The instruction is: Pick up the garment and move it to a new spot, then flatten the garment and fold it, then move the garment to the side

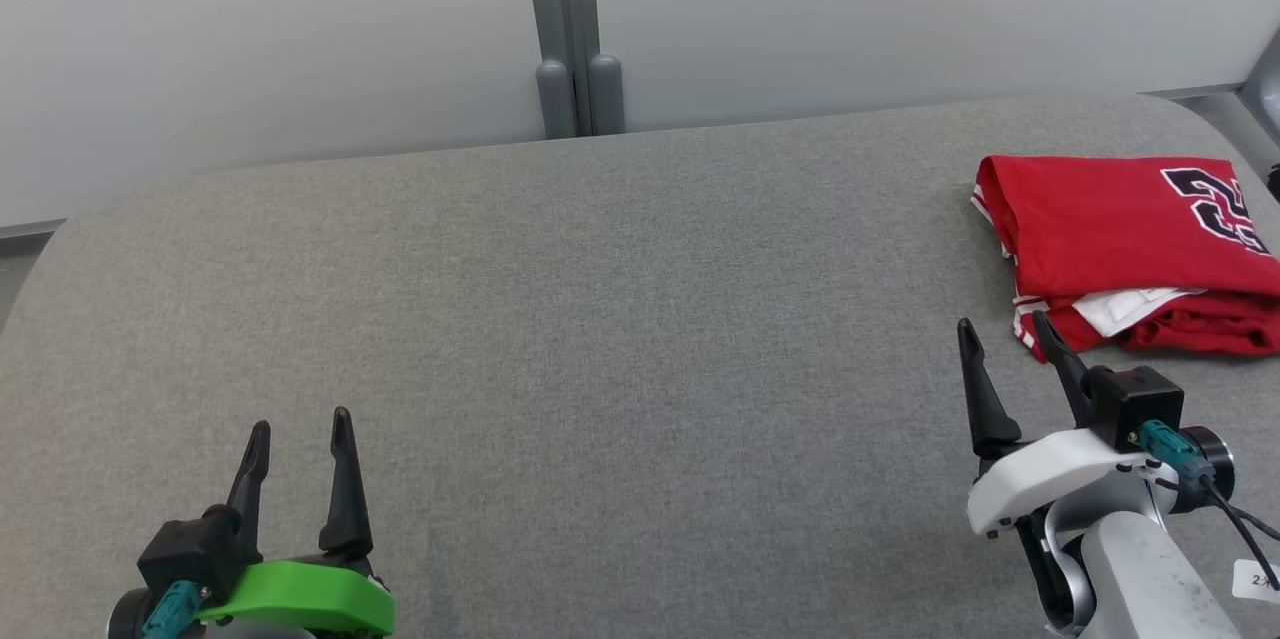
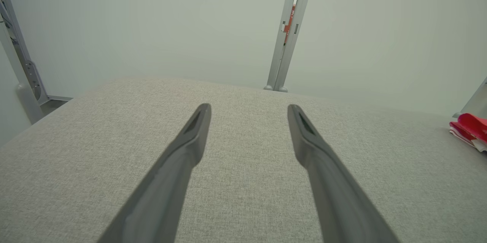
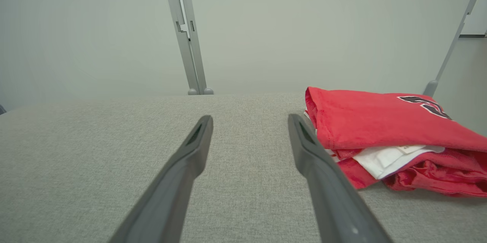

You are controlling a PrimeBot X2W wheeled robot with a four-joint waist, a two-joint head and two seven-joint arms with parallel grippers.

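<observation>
— Nearest us, at the near left, our left jaws stand spread above the bare grey surface [image 1: 600,339], with nothing between them. Why do we hold them there?

— We judge that they have no work on that side. The garment [image 1: 1120,229] lies at the far right, well apart from them.

— And our right jaws?

— They are at the near right, spread as well and empty. Their tips point at the garment's near left corner, just beside it. We cannot tell whether one tip touches the cloth.

— How does the garment lie?

— It lies as a folded red stack with the number [image 1: 1215,204] up. A white patch [image 1: 1135,306] peeps out of its near edge, and the lower layer is a bit rumpled. It runs off the right edge of our head view, so we cannot see how close it sits to the surface's edge.

— Why there, do we think?

— Folded and off to the side, it looks to us like the task's last step done, and that spot leaves the wide middle free. Spread jaws suit that reading, since nothing needs pinching.

— Could it be otherwise?

— Yes. If we had to lift it, our right jaws are the ones placed for it. They would need to pinch through every layer at the corner, or the stack might slide open.
</observation>
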